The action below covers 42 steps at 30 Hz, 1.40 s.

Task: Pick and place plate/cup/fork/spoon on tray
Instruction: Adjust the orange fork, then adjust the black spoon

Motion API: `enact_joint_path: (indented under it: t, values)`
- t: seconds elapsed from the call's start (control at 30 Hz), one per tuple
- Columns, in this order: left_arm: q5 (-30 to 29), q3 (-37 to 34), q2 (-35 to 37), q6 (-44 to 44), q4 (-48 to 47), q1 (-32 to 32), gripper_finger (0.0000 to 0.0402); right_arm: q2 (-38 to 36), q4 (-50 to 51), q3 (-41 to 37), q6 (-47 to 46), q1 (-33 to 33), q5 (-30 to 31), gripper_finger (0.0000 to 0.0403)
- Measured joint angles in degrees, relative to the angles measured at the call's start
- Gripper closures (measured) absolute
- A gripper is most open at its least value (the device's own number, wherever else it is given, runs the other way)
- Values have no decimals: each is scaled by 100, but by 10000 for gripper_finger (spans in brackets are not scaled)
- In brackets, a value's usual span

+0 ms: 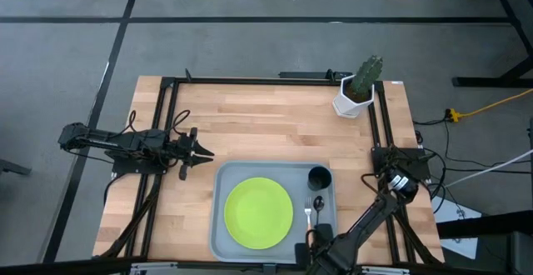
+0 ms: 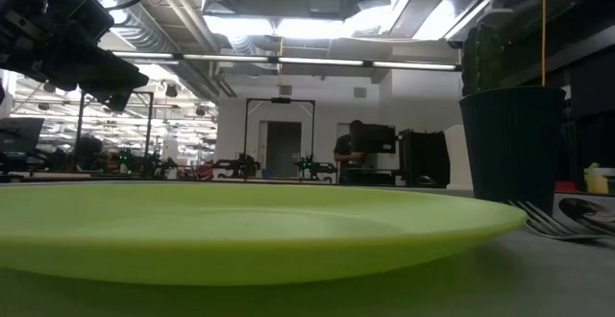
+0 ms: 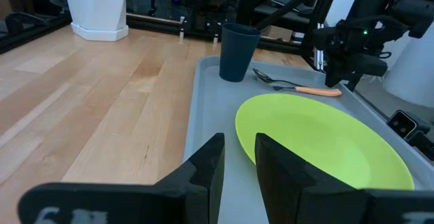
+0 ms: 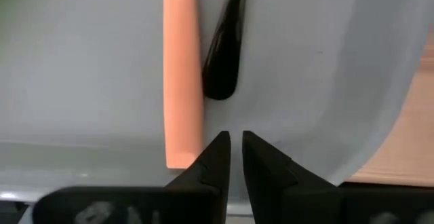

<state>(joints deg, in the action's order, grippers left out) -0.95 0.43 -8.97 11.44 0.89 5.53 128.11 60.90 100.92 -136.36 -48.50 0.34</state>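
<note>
The lime-green plate [image 1: 258, 212] lies flat in the grey-blue tray [image 1: 223, 183]; it also shows in the left wrist view [image 3: 319, 139] and the low view [image 2: 240, 231]. The black cup [image 1: 319, 177] stands upright in the tray's far right corner. The orange-handled fork [image 1: 307, 214] and the dark spoon [image 1: 317, 203] lie side by side right of the plate. My right gripper [image 4: 235, 146] hovers part open over the tray's near right part, just past the ends of the fork handle [image 4: 182, 75] and the spoon handle [image 4: 222, 61]. My left gripper [image 1: 202, 152] waits open, left of the tray.
A white pot with a green cactus [image 1: 358, 92] stands at the table's far right corner. Bare wood lies between the tray and the far edge. My right arm [image 3: 359, 34] reaches over the tray's near right side. A person stands in the room beyond [image 2: 348, 154].
</note>
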Motion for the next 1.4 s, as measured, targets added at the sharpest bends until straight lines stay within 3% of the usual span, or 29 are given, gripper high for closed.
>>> enact_joint_path:
  t: [0.97, 1.13, 1.4]
  values:
    - [0, 0, -1, 0, 0, 0, 325, 2, 38, 29, 309, 200, 156, 358]
    - [0, 0, 0, 0, 0, 0, 325, 9, 720, 302, 310, 200, 317, 358]
    - [0, 0, -2, 0, 0, 1, 325, 9, 684, 95, 291, 190, 769, 358]
